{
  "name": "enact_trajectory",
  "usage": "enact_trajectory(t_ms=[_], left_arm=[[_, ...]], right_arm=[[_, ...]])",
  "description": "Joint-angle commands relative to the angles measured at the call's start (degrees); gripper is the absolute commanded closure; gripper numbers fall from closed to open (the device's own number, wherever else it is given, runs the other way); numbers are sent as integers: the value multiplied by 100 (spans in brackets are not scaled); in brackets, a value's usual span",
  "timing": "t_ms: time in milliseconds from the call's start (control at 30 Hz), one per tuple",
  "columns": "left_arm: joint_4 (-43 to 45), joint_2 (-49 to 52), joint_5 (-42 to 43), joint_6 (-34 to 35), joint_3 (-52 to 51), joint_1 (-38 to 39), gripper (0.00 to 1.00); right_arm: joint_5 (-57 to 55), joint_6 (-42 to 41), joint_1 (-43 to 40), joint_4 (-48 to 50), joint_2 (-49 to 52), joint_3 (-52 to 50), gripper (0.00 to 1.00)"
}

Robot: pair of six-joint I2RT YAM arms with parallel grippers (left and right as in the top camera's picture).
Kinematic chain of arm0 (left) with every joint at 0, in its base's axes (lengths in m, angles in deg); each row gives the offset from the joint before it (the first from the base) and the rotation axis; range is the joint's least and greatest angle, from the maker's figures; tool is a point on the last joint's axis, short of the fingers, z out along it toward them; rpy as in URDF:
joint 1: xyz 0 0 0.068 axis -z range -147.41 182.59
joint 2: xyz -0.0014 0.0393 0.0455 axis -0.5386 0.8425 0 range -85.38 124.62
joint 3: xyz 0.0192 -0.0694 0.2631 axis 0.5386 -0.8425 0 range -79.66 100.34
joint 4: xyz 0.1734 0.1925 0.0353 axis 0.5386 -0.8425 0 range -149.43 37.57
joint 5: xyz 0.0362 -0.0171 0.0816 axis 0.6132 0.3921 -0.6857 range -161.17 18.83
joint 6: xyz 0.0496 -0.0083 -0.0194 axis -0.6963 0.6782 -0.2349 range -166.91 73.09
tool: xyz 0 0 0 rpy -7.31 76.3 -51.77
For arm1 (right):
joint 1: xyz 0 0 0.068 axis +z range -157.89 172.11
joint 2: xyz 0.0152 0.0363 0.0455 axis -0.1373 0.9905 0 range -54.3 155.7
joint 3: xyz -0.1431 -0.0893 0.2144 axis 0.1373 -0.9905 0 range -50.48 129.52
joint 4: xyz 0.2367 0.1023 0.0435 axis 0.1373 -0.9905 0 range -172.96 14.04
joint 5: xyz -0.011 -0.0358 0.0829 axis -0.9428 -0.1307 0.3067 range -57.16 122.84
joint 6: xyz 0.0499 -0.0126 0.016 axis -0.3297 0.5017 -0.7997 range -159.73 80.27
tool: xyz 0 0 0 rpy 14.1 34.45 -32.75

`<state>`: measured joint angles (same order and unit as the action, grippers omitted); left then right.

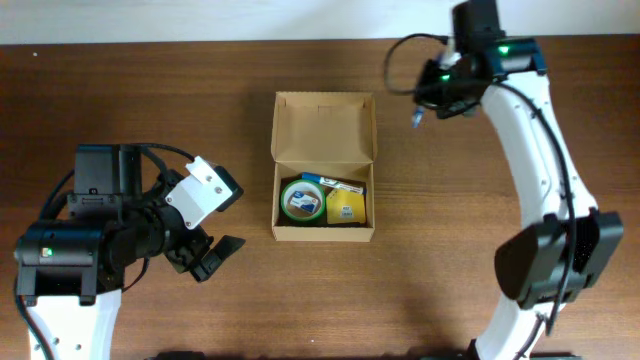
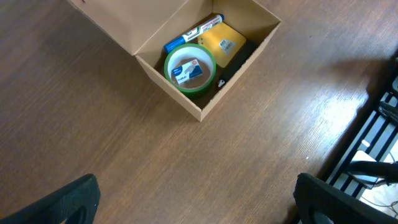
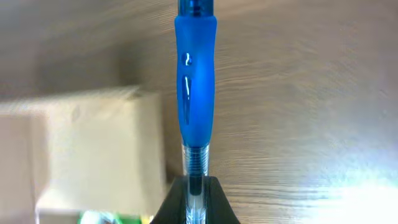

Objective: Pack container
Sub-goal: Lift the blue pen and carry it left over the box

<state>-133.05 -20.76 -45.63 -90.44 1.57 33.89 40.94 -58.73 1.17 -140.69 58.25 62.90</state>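
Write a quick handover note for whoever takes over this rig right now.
Left gripper open and empty, left of the container.
Right gripper shut on a blue pen, off the container's right side, pen not yet in.
Container lid open; green tape roll, yellow item and marker already inside.
Left to do: pen in, probably close the lid.

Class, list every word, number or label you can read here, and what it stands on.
Nothing can be read for certain.
Blue-and-white label inside the green tape roll: too small to read.
White sticker on the yellow item: too small.
Print on the white marker: blurred.
No markings visible on the cardboard box or blue pen.
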Motion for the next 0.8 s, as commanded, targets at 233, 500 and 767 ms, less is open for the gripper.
enact_trajectory(t_ms=[233,500,767], left_arm=[[0,-7,105,-76,105,-35,0],[0,-7,105,-76,105,-35,0],[0,-7,105,-76,105,-35,0]], right_arm=[[28,3928,1480,-507,-299,20,96],[33,5838,2245,-1497,-256,17,96],[33,6767,2704,-1886,-240,-492,96]])
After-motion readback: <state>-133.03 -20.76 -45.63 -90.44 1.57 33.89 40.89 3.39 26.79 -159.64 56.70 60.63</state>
